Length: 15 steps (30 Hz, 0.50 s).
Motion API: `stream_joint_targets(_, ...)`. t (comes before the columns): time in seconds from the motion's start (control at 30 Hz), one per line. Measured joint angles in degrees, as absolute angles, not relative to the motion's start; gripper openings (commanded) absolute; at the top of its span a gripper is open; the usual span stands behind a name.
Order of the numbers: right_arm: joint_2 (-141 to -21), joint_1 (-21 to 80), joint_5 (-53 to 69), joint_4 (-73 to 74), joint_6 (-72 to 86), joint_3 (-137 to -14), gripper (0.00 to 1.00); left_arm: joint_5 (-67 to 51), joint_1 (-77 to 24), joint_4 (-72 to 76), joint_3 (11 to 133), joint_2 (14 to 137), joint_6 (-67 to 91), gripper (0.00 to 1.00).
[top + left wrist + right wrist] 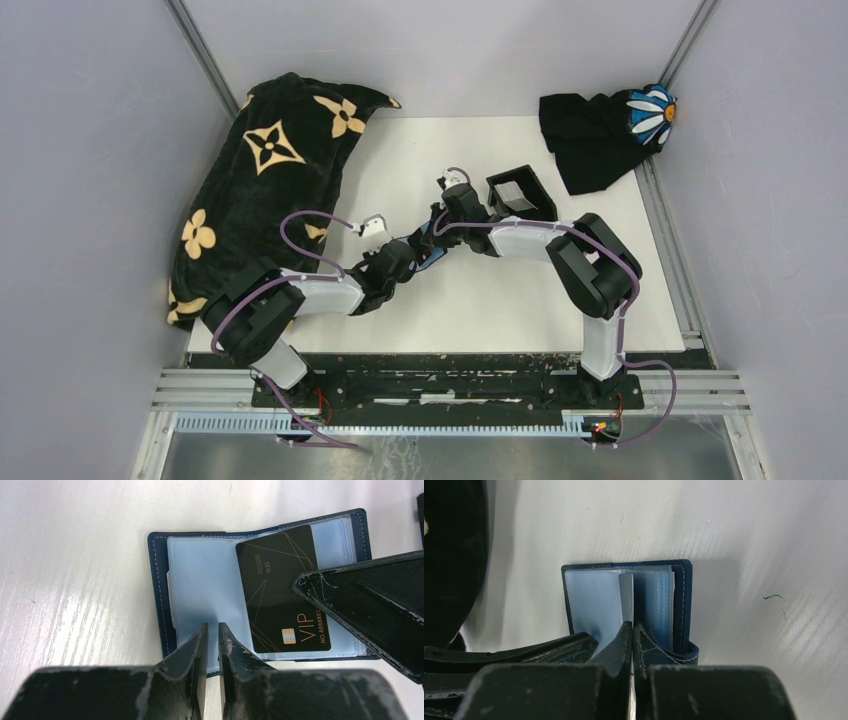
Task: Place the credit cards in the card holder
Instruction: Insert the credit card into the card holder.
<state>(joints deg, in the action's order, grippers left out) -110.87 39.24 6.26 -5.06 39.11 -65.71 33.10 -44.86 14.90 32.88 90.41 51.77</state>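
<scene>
The card holder [160,580], a navy wallet, lies open on the white table with its light blue sleeves up. It also shows in the right wrist view [686,600] and peeks out between both arms [432,262]. A black credit card [280,590] with gold lines and "VIP" rests slanted over the right-hand sleeves. My right gripper [632,627] is shut on its edge, and the card [626,597] runs thin from the fingertips into the sleeves. My left gripper [212,630] rests on the wallet's near edge, its jaws a narrow slit apart with nothing between them.
An open black tray [520,192] with something grey inside stands just behind the right gripper. A black flowered cloth [260,190] covers the left side. Another dark cloth with a blue daisy [600,135] lies at the back right.
</scene>
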Motion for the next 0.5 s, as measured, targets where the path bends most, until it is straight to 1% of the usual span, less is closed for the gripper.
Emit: stream_joint_targets(0.5, -112.0, 38.4, 7.7, -12.4, 43.4, -62.0, 0.01, 34.0, -44.9, 16.4, 32.9, 91.4, 51.8, 0.20)
